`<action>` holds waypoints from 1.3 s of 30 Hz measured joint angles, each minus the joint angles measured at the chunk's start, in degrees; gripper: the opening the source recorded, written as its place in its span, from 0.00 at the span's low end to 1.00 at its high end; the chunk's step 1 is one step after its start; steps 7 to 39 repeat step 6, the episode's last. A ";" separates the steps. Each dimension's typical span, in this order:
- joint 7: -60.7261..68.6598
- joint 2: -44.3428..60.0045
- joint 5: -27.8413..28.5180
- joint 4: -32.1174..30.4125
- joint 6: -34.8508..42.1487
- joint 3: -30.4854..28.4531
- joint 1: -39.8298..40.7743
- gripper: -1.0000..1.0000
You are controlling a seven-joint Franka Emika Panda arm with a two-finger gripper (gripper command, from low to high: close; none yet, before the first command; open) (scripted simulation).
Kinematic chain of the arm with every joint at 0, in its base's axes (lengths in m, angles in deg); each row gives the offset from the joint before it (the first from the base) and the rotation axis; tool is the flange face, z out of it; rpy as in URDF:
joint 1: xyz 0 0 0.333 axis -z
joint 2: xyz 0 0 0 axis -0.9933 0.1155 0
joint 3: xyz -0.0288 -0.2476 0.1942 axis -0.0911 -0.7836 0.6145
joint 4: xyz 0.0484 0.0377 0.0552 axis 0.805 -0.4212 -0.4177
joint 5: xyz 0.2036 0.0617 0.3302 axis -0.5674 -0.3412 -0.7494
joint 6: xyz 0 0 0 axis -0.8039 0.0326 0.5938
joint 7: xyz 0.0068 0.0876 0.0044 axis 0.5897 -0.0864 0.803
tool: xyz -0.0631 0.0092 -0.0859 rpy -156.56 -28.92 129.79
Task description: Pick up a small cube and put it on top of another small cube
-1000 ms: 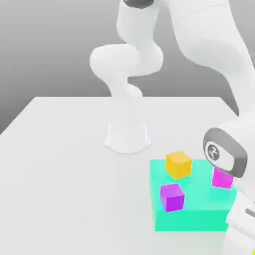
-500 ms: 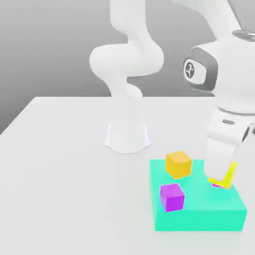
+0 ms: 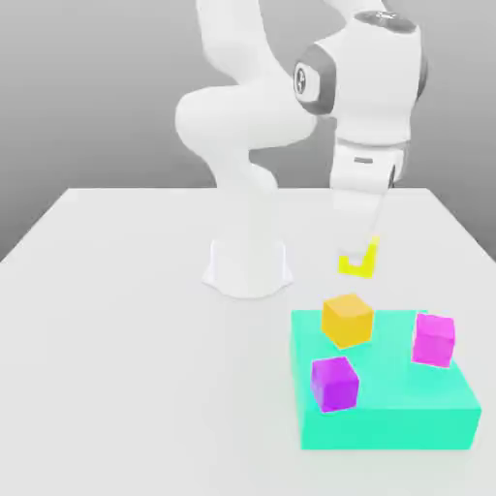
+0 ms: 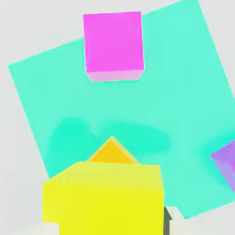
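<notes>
A: Up it goes! Half a second back the gripper (image 3: 357, 254) was low over the teal block's far-right corner, right by the magenta cube; now it has swung toward the exterior view's left and risen well above the block

B: And it's carrying cargo. The fingers are closed on the small cube (image 3: 357, 263), bright yellow, tilted, hanging in the air clear of everything below

A: Where does that put it?

B: In the exterior view it hangs just above the orange-yellow cube (image 3: 347, 320), apart from it, no contact. The hand view agrees: the yellow cube (image 4: 104, 198) sits large and close to the camera, with a corner of the orange-yellow cube (image 4: 111, 152) peeking out from beneath it

A: And the rest of the field?

B: The teal block (image 3: 387, 418) lies flat on the white worktop (image 3: 126, 339). It bears three cubes: the orange-yellow one at its far-left corner, a purple-magenta cube (image 3: 335, 383) near the front-left edge, and a pink-magenta cube (image 3: 433, 339) on the exterior view's right, now fully uncovered

A: The arm's base (image 3: 248, 266)?

B: Planted on the worktop behind the block, well apart from it
</notes>
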 joint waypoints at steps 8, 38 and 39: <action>0.05 7.12 -0.11 -1.94 -9.05 0.61 0.25 1.00; 0.05 7.12 -0.11 -1.94 -9.05 0.61 0.25 1.00; 0.05 7.12 -0.11 -1.94 -9.05 0.61 0.25 1.00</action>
